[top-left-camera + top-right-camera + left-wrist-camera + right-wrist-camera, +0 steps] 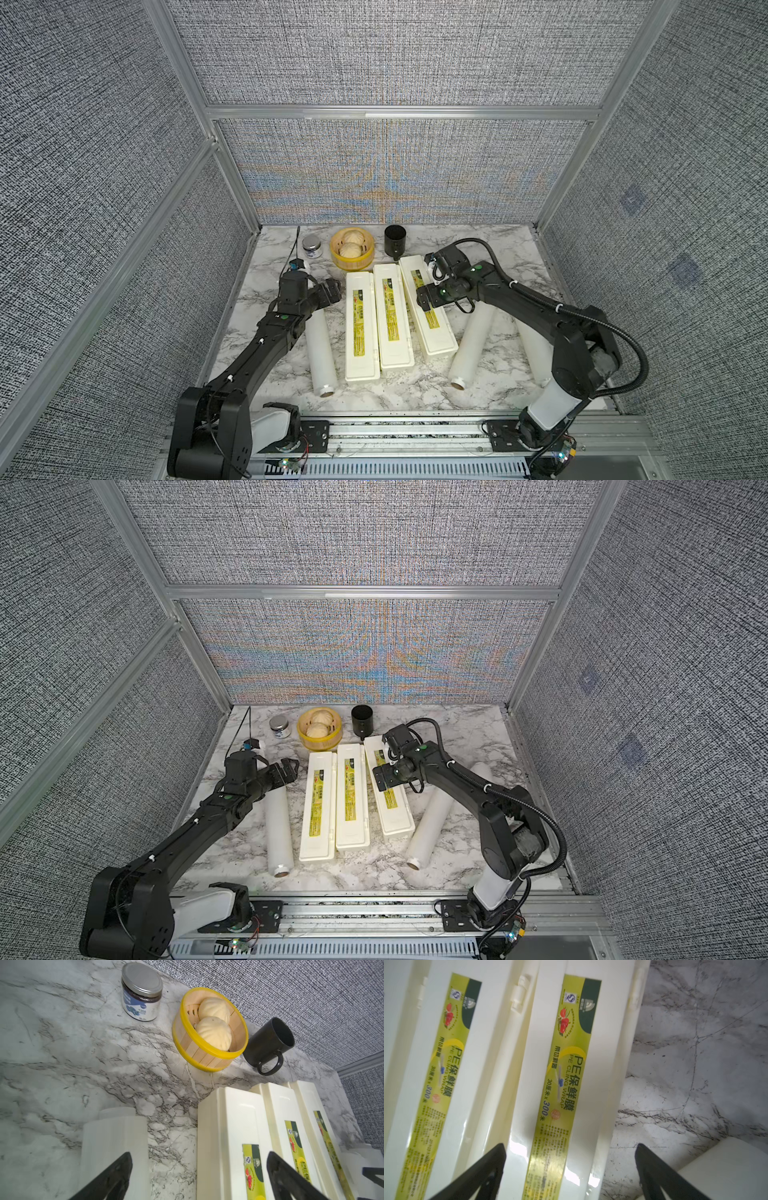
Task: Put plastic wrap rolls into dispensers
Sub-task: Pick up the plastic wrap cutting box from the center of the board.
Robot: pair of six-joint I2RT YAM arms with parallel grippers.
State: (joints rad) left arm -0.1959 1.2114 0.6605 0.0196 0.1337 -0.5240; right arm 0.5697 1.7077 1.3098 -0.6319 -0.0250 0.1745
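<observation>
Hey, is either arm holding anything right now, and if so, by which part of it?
Nothing is held. The left tool and the right tool both stand open, with nothing gripped between their jaws.

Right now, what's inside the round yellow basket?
Two pale buns sit inside the basket. Anything under them is covered, so I cannot tell.

Top views: far-right roll (pixel 537 353) sits partly behind the right arm (pixel 540 307), so only part of it shows. The left roll (pixel 320 353) has its far end hidden under the left arm (pixel 291 320), and the right gripper (pixel 424 299) covers part of the label on the right box (pixel 436 336). Label small print is too small to read from above.
</observation>
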